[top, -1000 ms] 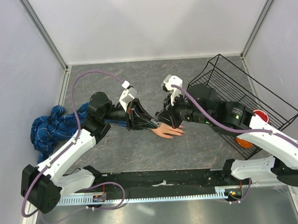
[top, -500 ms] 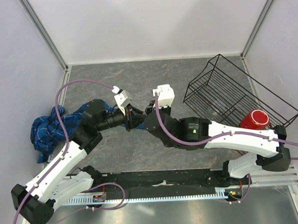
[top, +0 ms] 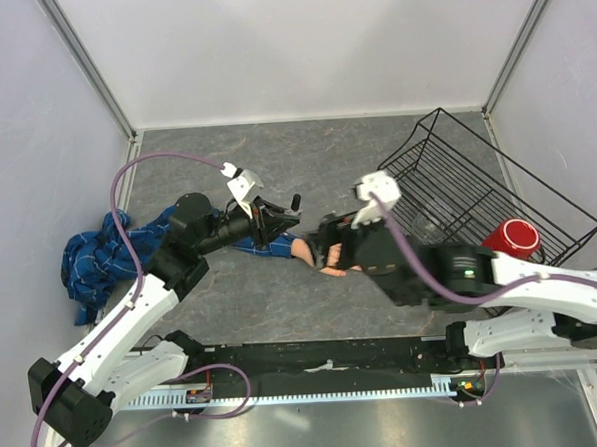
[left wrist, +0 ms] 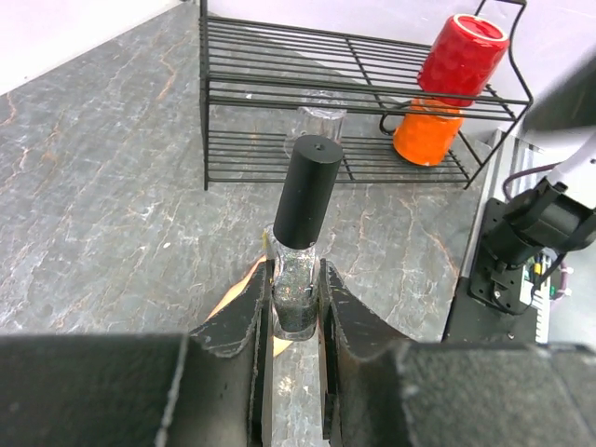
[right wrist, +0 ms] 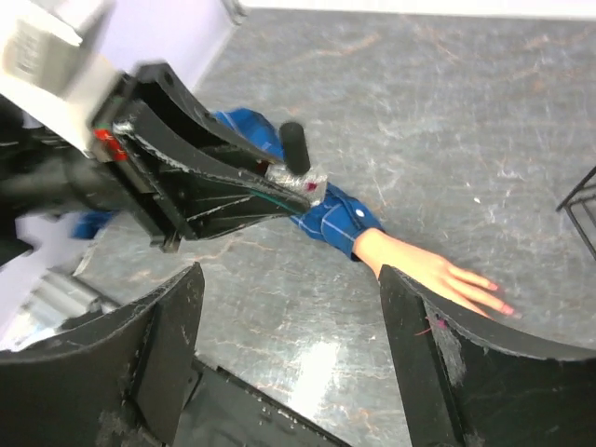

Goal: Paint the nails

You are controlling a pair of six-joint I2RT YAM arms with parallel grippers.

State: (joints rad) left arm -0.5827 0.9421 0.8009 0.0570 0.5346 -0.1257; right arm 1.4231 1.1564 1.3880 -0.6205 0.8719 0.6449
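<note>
While I watched from the remote desk, the grey marbled table (top: 275, 150) filled the overhead view. The black wire rack (top: 408, 138) stood at its far right, and the plaid sleeve (top: 95, 259) trailed off to the left.

The mannequin hand (right wrist: 433, 270) lay palm down near the middle of the table, its fingers pointing right. The nails (right wrist: 506, 308) were tiny pinkish tips at its right end.

The right gripper (right wrist: 291, 307) hung high above that hand, fingers spread wide with nothing between them. The left gripper (left wrist: 294, 303) was clamped narrowly on the glass body of the polish bottle (left wrist: 298, 270), held upright over the wrist. Its black cap (left wrist: 307, 191) was on.

My worry was the cap. I judged the right fingers would have to take it, and a twist against so small a grip could spin or tip the bottle. Wide jaws that high could not nudge the hand or shift the nails.

Only the right wrist camera showed the nails. Overhead the gripper covered them, and the left wrist camera showed only a peach sliver of the hand. That left camera alone showed the glitter in the bottle. It also showed the orange cup (left wrist: 426, 135) under the red cup (left wrist: 464, 58).
</note>
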